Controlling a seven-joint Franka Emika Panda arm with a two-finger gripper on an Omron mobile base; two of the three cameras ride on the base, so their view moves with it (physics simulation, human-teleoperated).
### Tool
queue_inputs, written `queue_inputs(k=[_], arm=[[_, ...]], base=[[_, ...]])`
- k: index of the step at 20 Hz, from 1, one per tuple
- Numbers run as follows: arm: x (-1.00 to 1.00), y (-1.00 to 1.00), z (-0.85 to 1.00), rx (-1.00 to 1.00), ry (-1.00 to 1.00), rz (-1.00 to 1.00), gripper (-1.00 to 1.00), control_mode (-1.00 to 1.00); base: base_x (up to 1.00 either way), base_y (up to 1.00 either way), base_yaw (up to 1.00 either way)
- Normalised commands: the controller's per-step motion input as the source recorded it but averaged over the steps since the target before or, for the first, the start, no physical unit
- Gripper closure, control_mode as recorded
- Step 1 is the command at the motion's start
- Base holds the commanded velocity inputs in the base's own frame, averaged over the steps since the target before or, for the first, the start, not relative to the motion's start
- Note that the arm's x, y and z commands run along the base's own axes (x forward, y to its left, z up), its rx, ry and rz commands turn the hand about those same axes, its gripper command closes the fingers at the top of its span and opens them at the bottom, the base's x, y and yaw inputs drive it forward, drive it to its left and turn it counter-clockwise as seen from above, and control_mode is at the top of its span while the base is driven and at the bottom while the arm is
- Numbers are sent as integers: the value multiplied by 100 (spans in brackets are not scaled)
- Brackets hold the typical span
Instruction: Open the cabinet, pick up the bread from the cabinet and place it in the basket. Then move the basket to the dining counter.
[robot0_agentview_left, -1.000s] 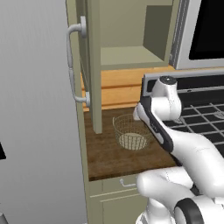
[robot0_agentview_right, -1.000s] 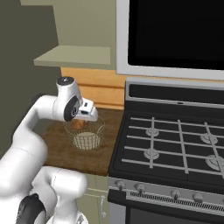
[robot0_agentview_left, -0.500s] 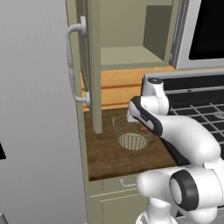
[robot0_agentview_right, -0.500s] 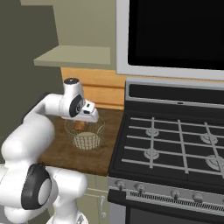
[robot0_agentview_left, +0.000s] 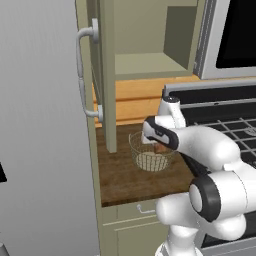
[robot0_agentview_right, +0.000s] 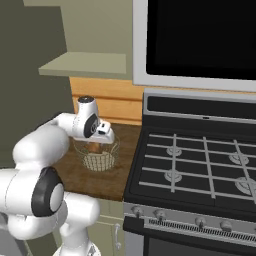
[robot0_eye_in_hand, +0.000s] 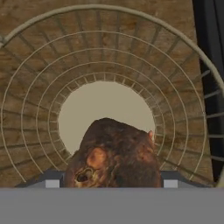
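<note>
The pale wire basket (robot0_agentview_left: 150, 159) (robot0_agentview_right: 100, 159) stands on the dark wood worktop below the cabinet (robot0_agentview_left: 150, 65), whose door (robot0_agentview_left: 106, 75) hangs open to the left. My gripper (robot0_agentview_left: 159, 144) (robot0_agentview_right: 103, 142) points down into the basket's mouth. In the hand view the orange-brown bread (robot0_eye_in_hand: 116, 153) sits between my two finger tips, with my gripper (robot0_eye_in_hand: 112, 183) shut on it, above the basket's flat bottom and inside its mesh wall (robot0_eye_in_hand: 39, 83). A bit of the bread (robot0_agentview_left: 161, 148) shows at the rim. The dining counter is out of view.
A black gas stove (robot0_agentview_right: 200, 170) adjoins the worktop (robot0_agentview_left: 125, 182) on the right, with a microwave (robot0_agentview_right: 200, 35) above it. The open door's silver handle (robot0_agentview_left: 82, 75) sticks out at the left. A grey wall or fridge side (robot0_agentview_left: 40, 150) lies left of the worktop.
My hand has moved forward and down to over the basket, carrying the bread. The basket has not moved.
</note>
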Motion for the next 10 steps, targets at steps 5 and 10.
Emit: queue_inputs(k=[5,10], arm=[[11,0,-44,0,0,2,100,-100],[4,1,-22,0,0,3,100,-100]], base=[[0,0,0],[0,0,0]])
